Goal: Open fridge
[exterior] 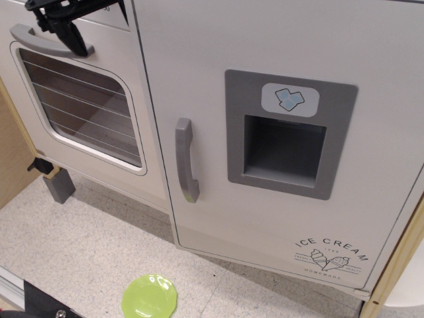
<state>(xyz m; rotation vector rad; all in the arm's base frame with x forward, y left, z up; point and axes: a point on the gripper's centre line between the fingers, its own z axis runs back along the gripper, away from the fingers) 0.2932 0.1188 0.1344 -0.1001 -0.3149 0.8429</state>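
The white fridge (218, 59) door fills the middle and right of the view and is closed. It has a vertical grey handle (187, 161) at its left edge, a grey ice-dispenser recess (285, 149), a blue ice-cube sticker (289, 99) and an "ICE CREAM" logo (331, 258). My black gripper (93, 20) is at the top left, over the oven's top edge, well up and left of the fridge handle. Its fingers (69, 33) stand apart with nothing between them. Much of it is cut off by the frame edge.
A white oven door with a window (86, 109) and a horizontal grey handle (46, 43) is left of the fridge. A green plate (150, 297) lies on the floor in front. A grey block (59, 185) sits under the oven. A wooden panel (12, 156) is at the left.
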